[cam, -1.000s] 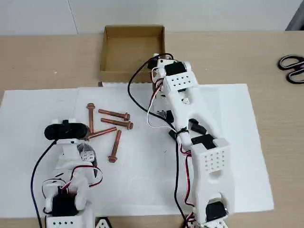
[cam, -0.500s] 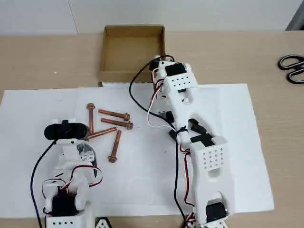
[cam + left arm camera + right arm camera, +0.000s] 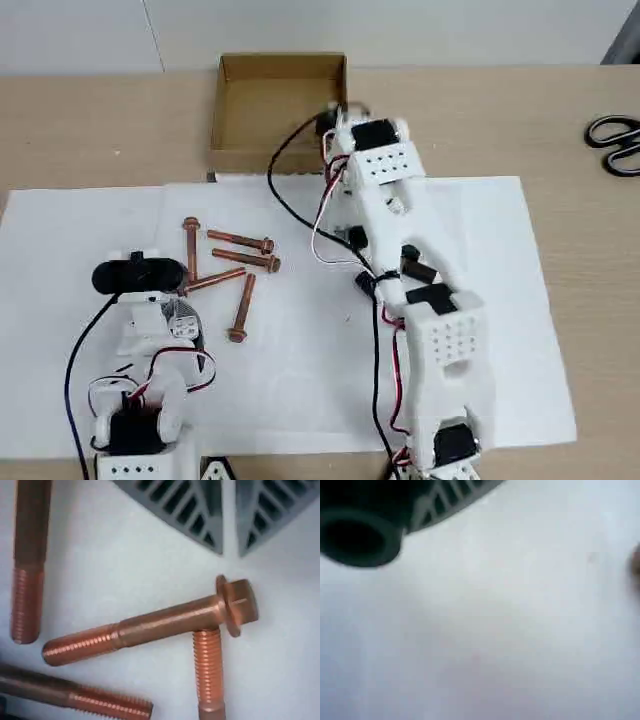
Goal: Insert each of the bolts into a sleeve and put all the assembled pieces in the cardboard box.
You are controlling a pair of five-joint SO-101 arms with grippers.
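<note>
Field note: white sheet (image 3: 300, 390) under both my arms, cardboard box (image 3: 216, 110) at top centre of the high view.

My right arm (image 3: 400, 240) runs up to the box's lower right corner, and my left arm (image 3: 140, 330) sits lower left. Five copper bolts (image 3: 240, 262) lie loose left of centre on the sheet. My left gripper (image 3: 227, 527) has its jaws slightly apart, clamping nothing, near a bolt head. My right gripper (image 3: 440, 502): state I cannot tell. A dark sleeve (image 3: 360, 537) is beside it.
</note>
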